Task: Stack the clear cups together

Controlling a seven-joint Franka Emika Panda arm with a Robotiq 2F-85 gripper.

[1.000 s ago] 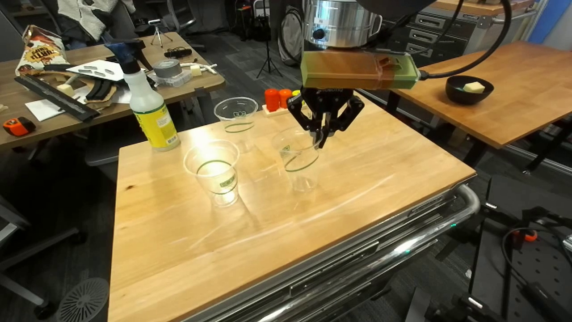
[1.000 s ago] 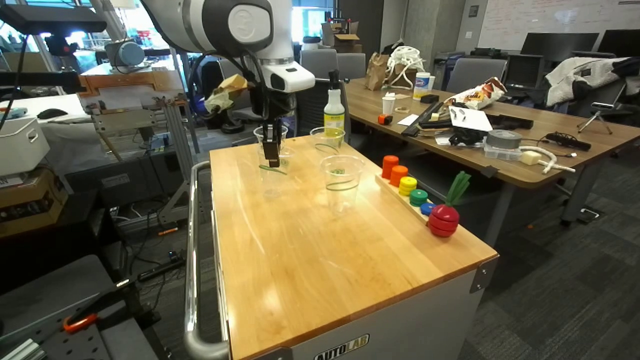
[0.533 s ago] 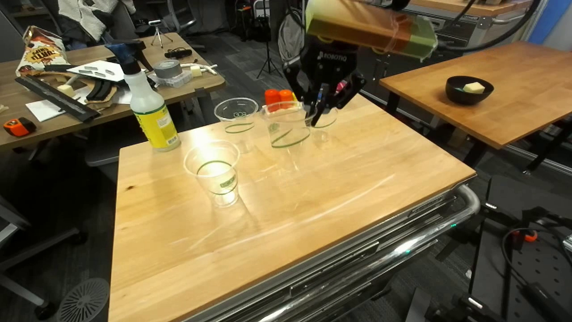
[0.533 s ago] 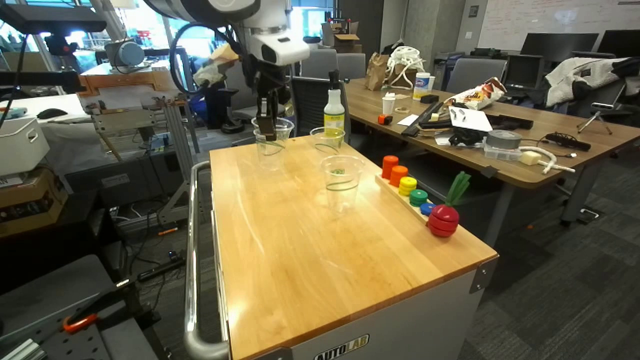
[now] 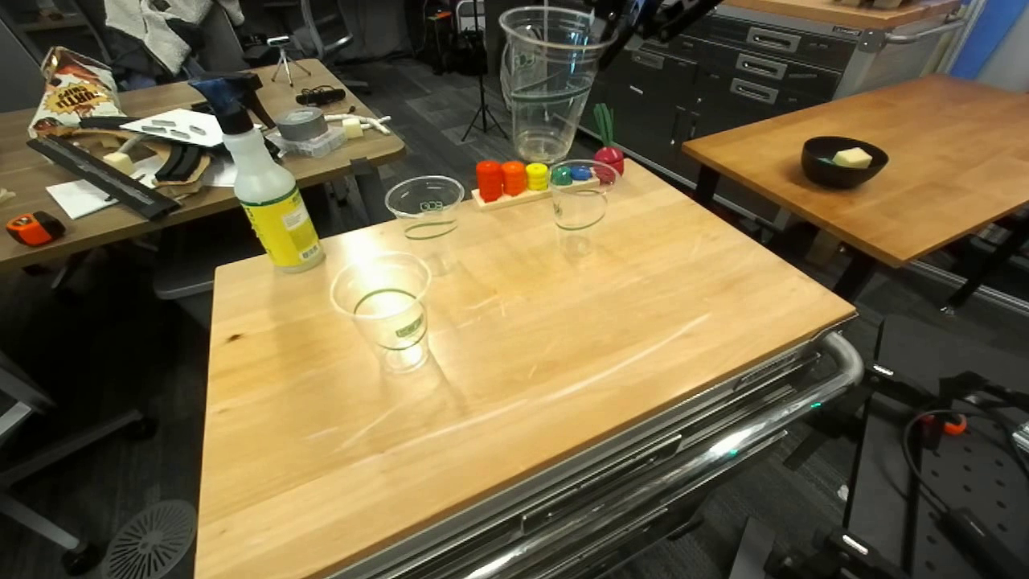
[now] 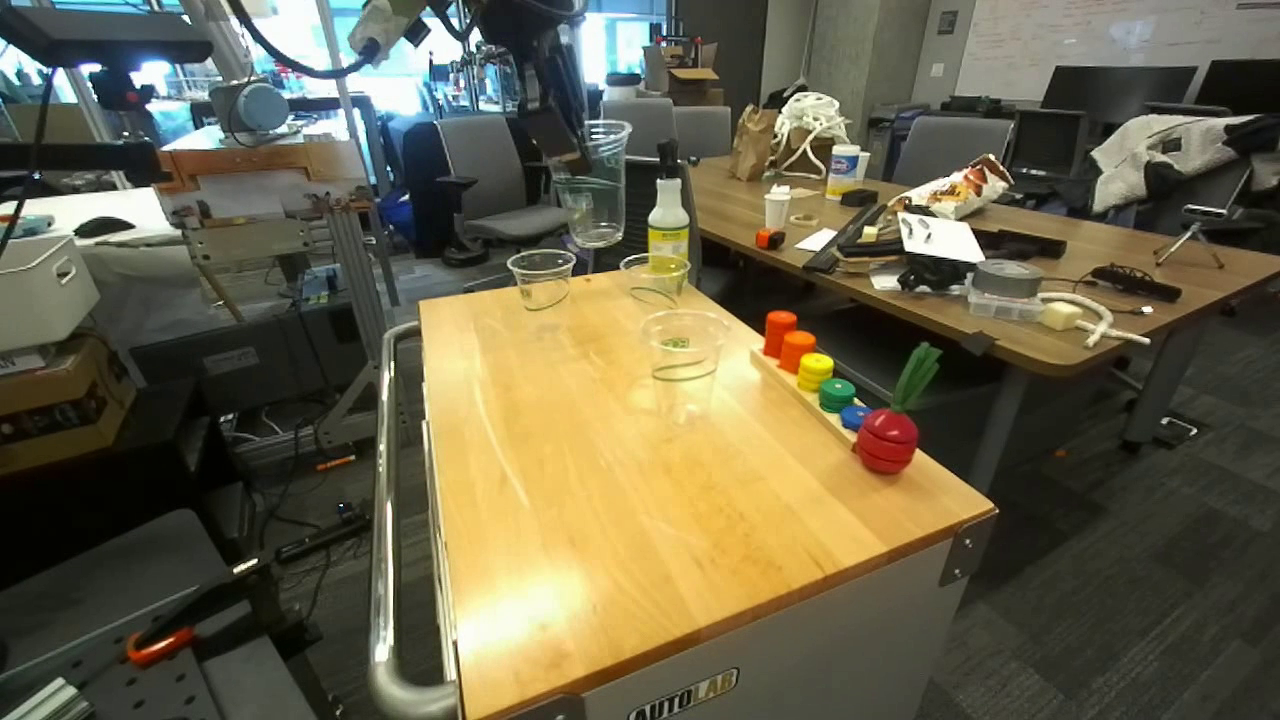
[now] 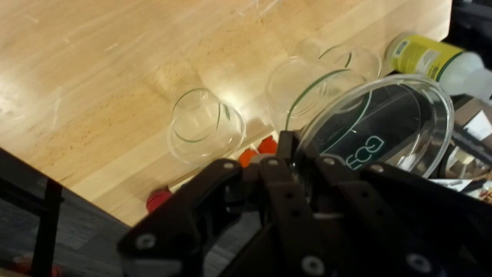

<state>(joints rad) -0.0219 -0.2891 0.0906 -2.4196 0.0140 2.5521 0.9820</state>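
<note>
Four clear cups show in both exterior views. My gripper (image 5: 612, 50) is shut on the rim of a clear cup (image 5: 547, 121) and holds it upright, well above the table's far edge. The held cup (image 6: 600, 205) and the gripper (image 6: 572, 160) are near the top of an exterior view. The others stand upright and apart: a front-left cup (image 5: 394, 318), a back-left cup (image 5: 430, 217) and a back-right cup (image 5: 580, 211). In the wrist view, the fingertips (image 7: 294, 148) pinch the held cup (image 7: 378, 127); the back-right cup (image 7: 203, 127) shows beside it.
A yellow-labelled spray bottle (image 5: 281, 217) stands at the table corner near the back-left cup. Colourful toy discs (image 5: 512, 178) on a wooden strip and a red radish toy (image 6: 887, 440) line the far edge. A side table (image 6: 1000, 250) with clutter stands beyond.
The gripper has lifted the held cup from the tabletop and carried it up and away, high above the table. The other cups have not moved.
</note>
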